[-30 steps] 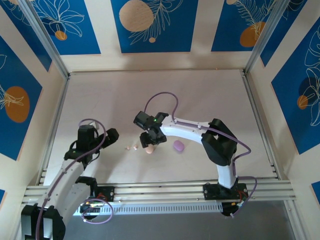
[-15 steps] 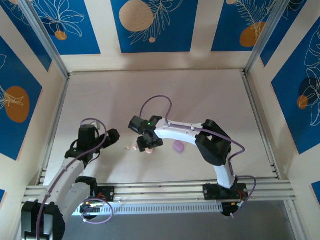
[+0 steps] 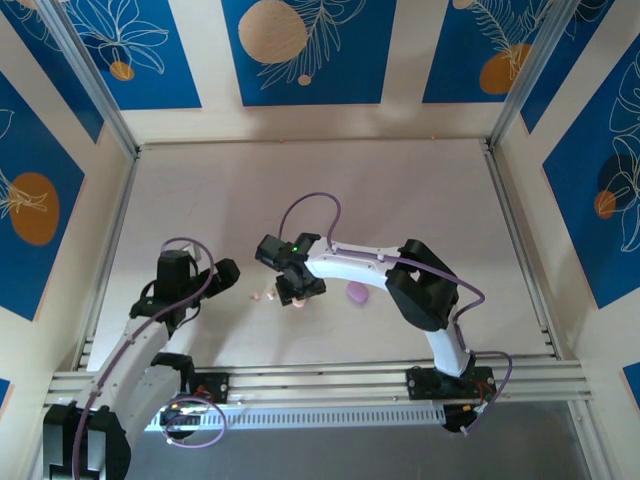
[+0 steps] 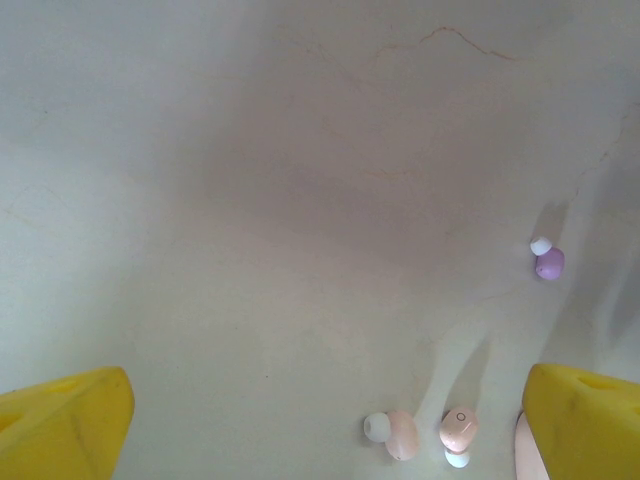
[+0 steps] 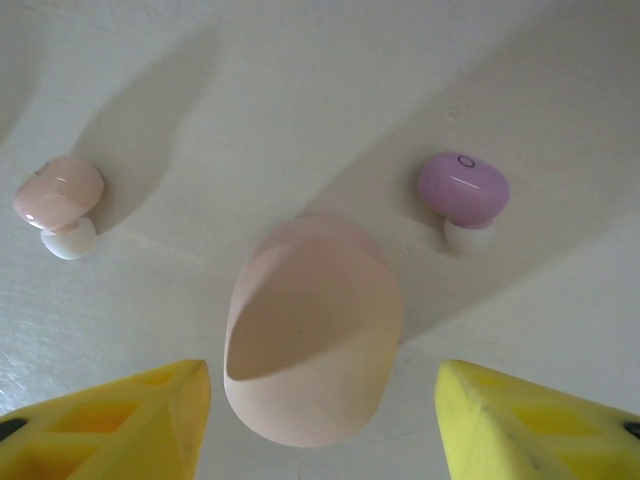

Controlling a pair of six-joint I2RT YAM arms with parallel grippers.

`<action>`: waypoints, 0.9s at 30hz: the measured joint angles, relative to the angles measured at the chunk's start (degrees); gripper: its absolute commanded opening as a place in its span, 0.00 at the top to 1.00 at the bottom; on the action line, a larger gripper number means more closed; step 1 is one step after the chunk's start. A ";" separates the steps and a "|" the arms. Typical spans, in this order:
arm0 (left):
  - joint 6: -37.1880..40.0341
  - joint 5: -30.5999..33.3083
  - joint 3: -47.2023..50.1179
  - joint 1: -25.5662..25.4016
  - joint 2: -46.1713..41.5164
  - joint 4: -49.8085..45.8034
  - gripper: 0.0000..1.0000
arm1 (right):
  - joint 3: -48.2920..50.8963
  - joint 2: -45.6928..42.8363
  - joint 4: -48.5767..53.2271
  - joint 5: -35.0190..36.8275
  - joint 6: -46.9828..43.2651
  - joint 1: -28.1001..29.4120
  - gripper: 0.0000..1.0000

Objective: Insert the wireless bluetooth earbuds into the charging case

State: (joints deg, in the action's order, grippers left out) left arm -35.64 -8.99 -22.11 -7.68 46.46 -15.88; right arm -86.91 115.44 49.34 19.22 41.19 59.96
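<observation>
Poised astride the pink charging case point(image 5: 312, 330), right pincer point(image 5: 322, 372) apart, left pincer point(image 4: 328, 390) spread wide. Next: clamp squarely, sparing the pink earbud point(image 5: 57, 195) and purple earbud point(image 5: 463, 188).

One camera looks down on the whole surface point(image 3: 400, 200). Both wrist cameras sit close, sharing a purple bud point(image 4: 549, 263).

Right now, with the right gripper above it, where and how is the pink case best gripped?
Across its narrow width, on the two long sides, coming down from above. The pink case lies flat between the right gripper's spread fingers, and the pink earbud and purple earbud lie apart from it on either side, leaving room.
</observation>
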 measured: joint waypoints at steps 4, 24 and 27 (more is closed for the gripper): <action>0.17 -0.15 0.02 0.00 0.00 0.02 0.00 | -0.81 0.42 0.20 0.13 0.13 0.00 0.42; 0.20 -0.81 0.11 0.00 -0.26 0.00 0.00 | -1.49 1.92 0.68 0.09 0.11 -0.02 0.48; 0.22 -1.05 0.11 0.00 -0.26 0.00 0.00 | -1.49 1.92 0.68 0.09 0.09 -0.02 0.51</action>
State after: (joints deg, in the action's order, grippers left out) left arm -35.42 -10.04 -22.00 -7.68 46.19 -15.88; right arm -88.40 117.36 50.02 19.31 41.28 59.94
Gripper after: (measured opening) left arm 0.996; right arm 0.508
